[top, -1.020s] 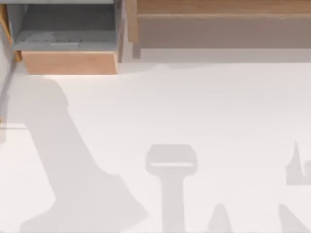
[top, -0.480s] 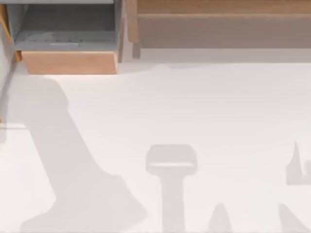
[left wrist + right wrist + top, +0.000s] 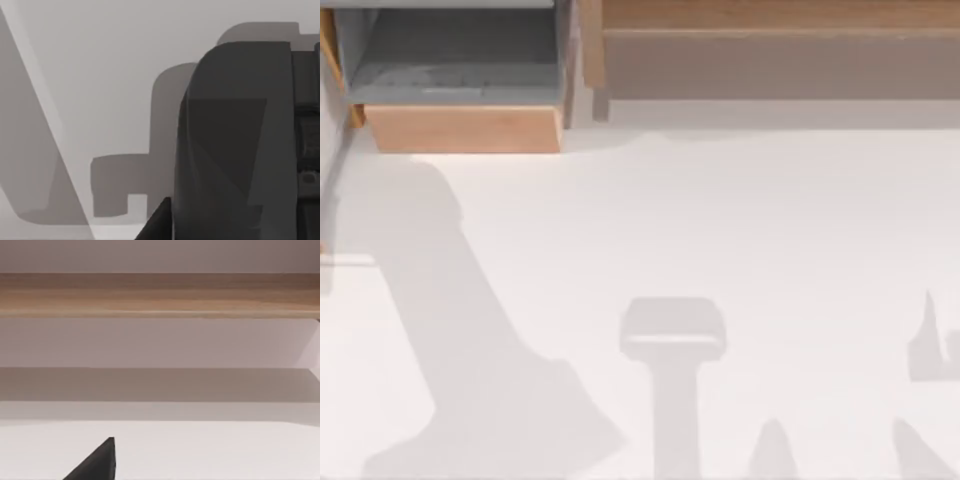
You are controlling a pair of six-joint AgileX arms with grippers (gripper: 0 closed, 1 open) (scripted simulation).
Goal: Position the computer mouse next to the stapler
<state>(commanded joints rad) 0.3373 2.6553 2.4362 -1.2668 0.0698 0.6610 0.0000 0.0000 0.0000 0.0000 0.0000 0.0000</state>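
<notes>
**White tabletop under long shadows, both pincers seen close up**

The tabletop is plain white and takes up most of the top view. Soft grey shadows lie across it. The widest shadow slants from the far left down towards the near edge. A T-shaped shadow stands near the middle of the near edge. Smaller pointed shadows sit by the right edge.

Along the far side of the tabletop, on the right, runs a long wooden shelf unit with a pale brown top board and a grey-brown face below it. To the left of it is a smaller wooden box with a light wood front and a grey inside, open towards the camera.

In the left wrist view, the dark grey body of the left pincer looms very close to the lens. Pale surface and blocky shadows lie behind it. I cannot tell whether this pincer is apart or together, or whether it touches anything.

In the right wrist view, a black tip of the right pincer pokes in low over the white surface, facing the wooden shelf unit. I cannot tell its state either, and nothing can be seen in its grasp.

I cannot tell from these views where the mouse or the stapler lies.
</notes>
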